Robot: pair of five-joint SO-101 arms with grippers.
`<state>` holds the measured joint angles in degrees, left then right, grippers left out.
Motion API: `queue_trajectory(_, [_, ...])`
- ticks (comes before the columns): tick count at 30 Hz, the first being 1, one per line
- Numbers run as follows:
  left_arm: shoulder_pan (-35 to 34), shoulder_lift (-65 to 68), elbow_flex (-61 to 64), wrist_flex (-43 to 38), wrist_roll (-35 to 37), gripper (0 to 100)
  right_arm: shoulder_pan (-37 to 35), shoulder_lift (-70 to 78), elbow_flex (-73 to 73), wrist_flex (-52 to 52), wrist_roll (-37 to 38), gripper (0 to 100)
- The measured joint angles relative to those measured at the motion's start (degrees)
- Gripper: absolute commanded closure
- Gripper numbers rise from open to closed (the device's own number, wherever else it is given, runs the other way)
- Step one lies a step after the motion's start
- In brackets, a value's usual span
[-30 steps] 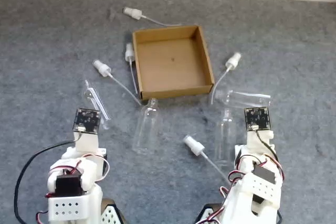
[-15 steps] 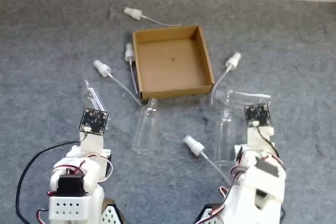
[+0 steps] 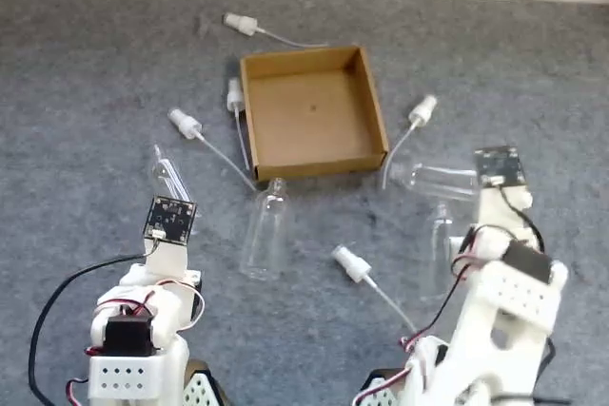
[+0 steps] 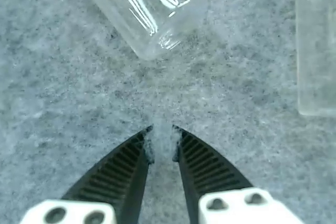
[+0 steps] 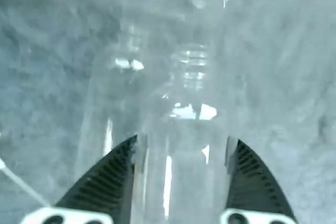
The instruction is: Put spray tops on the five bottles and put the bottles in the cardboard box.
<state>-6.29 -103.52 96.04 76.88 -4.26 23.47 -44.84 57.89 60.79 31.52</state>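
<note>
Where sight fails: blur in the right wrist view hides whether the right gripper point(image 5: 181, 148) touches the straddled bottle point(image 5: 178, 124). Its fingers point(image 5: 113, 177) stand spread, one on each side of the glass.
Covered from above: the right arm overhangs part of that bottle, and its gripper sits under the wrist.
Cut off: the near bottle point(image 4: 134, 3) and the middle bottle point(image 4: 317, 40) both run out of the left wrist view.
Left gripper point(image 4: 163, 142): fingers drawn almost together with a slit between, nothing held, over the grey bench point(image 3: 86, 73).
Around: a crosswise bottle point(image 3: 438, 178) lies just beyond the straddled bottle's neck. The near spray top point(image 3: 350, 261) lies between the middle and straddled bottles.
Cardboard box point(image 3: 314, 116): open, bare brown floor showing.
High view alone: the far spray top point(image 3: 243, 23), box-side spray top point(image 3: 235, 94), left spray top point(image 3: 186, 124) and right spray top point(image 3: 422, 109) ring the box, none on a bottle.
</note>
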Motion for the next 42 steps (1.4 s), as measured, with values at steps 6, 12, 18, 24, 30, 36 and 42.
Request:
queue_trajectory(6, [0.0, 0.0, 0.0, 0.0, 0.0, 99, 2.64, 21.45, -17.93, 0.62, 0.18, 82.0])
queue_trajectory(12, [0.0, 0.0, 0.0, 0.0, 0.0, 99, 2.9, 43.96, -35.87, 7.65, 3.69, 74.8])
queue_trajectory(18, [0.0, 0.0, 0.0, 0.0, 0.0, 99, 2.9, 56.53, -42.02, 9.93, 6.42, 68.6])
queue_trajectory(24, [0.0, 0.0, 0.0, 0.0, 0.0, 99, 2.9, 56.79, -43.69, 12.48, 6.59, 69.3])
queue_trajectory(30, [-0.97, 0.0, 0.0, -3.16, -3.16, 99, 2.81, 59.96, -54.51, 22.33, 6.59, 75.5])
queue_trajectory(36, [-10.81, 0.0, 0.0, -19.25, -20.48, 99, 2.29, 61.98, -58.9, 26.29, 6.59, 75.5])
queue_trajectory(42, [-13.54, 0.0, -3.96, -21.36, -25.49, 98, 2.37, 61.98, -58.99, 26.2, 6.59, 75.5])
